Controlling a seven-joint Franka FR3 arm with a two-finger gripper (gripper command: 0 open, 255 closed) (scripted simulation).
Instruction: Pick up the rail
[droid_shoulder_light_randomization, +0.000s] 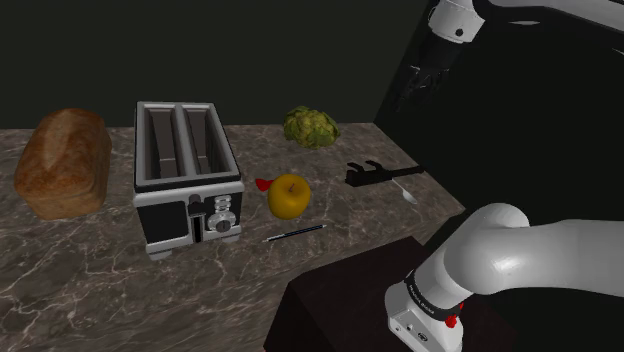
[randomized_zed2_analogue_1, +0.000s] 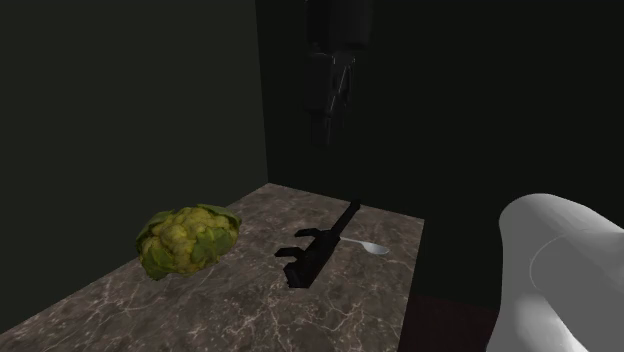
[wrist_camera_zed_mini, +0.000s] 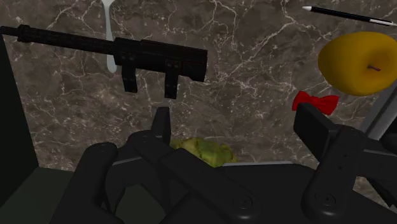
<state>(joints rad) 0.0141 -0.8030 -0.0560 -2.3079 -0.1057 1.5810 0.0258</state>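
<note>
The rail (droid_shoulder_light_randomization: 380, 173) is a long black bar with two short mounts, lying flat on the marble counter (droid_shoulder_light_randomization: 100, 270) near its far right corner in the shoulder view. In the second exterior view the rail (randomized_zed2_analogue_1: 318, 250) lies between a leafy vegetable and a spoon. My gripper (droid_shoulder_light_randomization: 415, 80) hangs high above that corner, well clear of the rail. It also hangs above the rail (wrist_camera_zed_mini: 127, 54) in the second exterior view (randomized_zed2_analogue_1: 330, 110). In the wrist view the gripper (wrist_camera_zed_mini: 235, 119) is open, its fingers standing apart with nothing between them.
A pale spoon (droid_shoulder_light_randomization: 405, 190) lies right beside the rail, partly under it (wrist_camera_zed_mini: 109, 32). A green-yellow leafy vegetable (randomized_zed2_analogue_1: 187, 238), a yellow apple (droid_shoulder_light_randomization: 288, 196), a small red bow (wrist_camera_zed_mini: 315, 100), a thin pen (droid_shoulder_light_randomization: 295, 233), a toaster (droid_shoulder_light_randomization: 187, 175) and a bread loaf (droid_shoulder_light_randomization: 65, 160) share the counter. Dark walls close the corner.
</note>
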